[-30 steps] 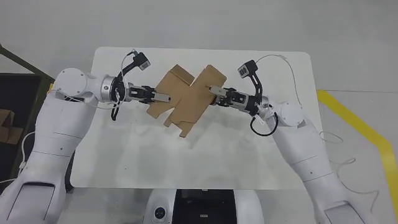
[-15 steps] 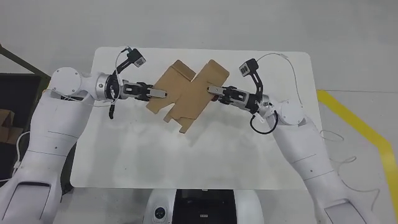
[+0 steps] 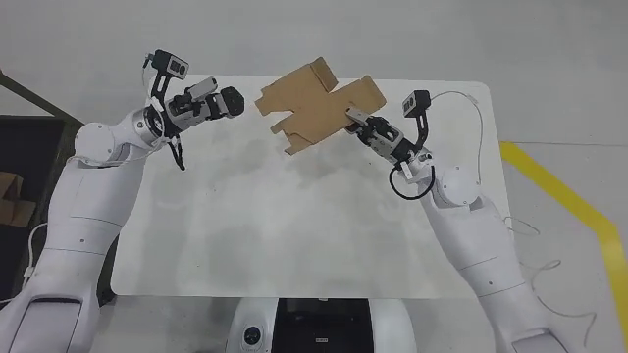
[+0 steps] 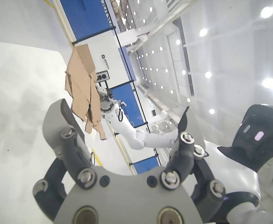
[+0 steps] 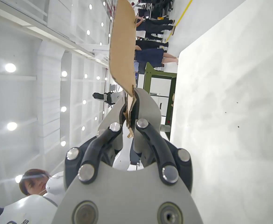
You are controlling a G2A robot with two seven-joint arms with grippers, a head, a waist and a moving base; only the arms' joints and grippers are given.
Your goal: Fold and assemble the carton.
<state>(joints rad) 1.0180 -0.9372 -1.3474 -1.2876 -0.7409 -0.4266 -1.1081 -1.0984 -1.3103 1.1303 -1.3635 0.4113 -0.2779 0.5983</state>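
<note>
1. We are working over the white table (image 3: 294, 245), its surface lying below both arms.
2. Our right gripper (image 3: 355, 118) is pinching one edge of the flattened brown carton (image 3: 316, 108), fingers closed tight on the cardboard.
3. Our left gripper (image 3: 235, 101) is hanging well apart from the carton, fingers spread wide.
4. The carton is hanging in the air above the table's far edge, between the two grippers.

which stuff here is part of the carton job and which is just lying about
For the job: carton, unassembled, gripped at one edge by the right hand; left hand, open and apart from it; table.

Just there: yellow floor line; dark bin beside the table holding cardboard pieces.
</note>
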